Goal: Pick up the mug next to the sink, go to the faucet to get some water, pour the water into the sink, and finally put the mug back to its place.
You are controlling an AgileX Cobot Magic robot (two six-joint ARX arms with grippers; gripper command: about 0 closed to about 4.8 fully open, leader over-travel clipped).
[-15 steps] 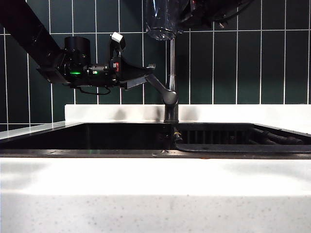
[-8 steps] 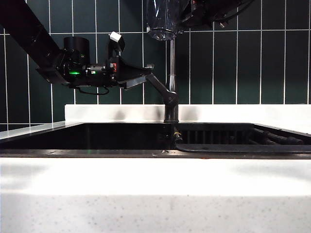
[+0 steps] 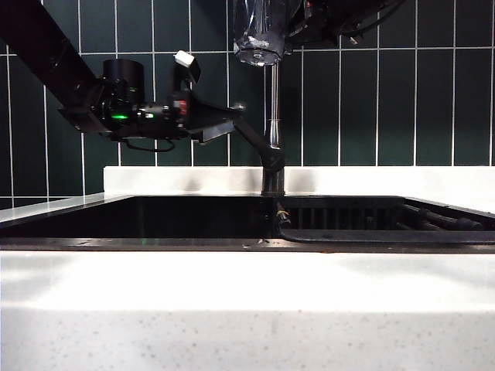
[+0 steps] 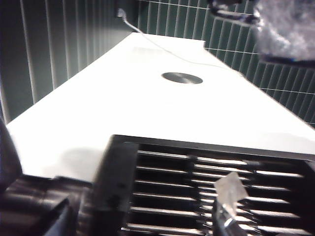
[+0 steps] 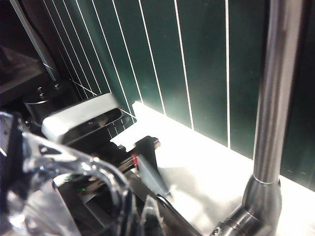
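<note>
- The right claw (image 3: 290, 27), pinching the mug (image 3: 261, 31), holds it high above the sink (image 3: 193, 220), beside the faucet (image 3: 272, 116) pipe.
- The mug's long axis stands near upright, base down (mouth out of frame).
- The left claw (image 3: 232, 124), spread, sits at the lever above the tabletop's (image 3: 247, 309) back edge.
- Pickup done; filling apparently under way; pouring and return remain.

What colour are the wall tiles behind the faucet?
Dark green wall tiles with thin white grout lines, behind the metal faucet. The exterior view shows them best.
</note>
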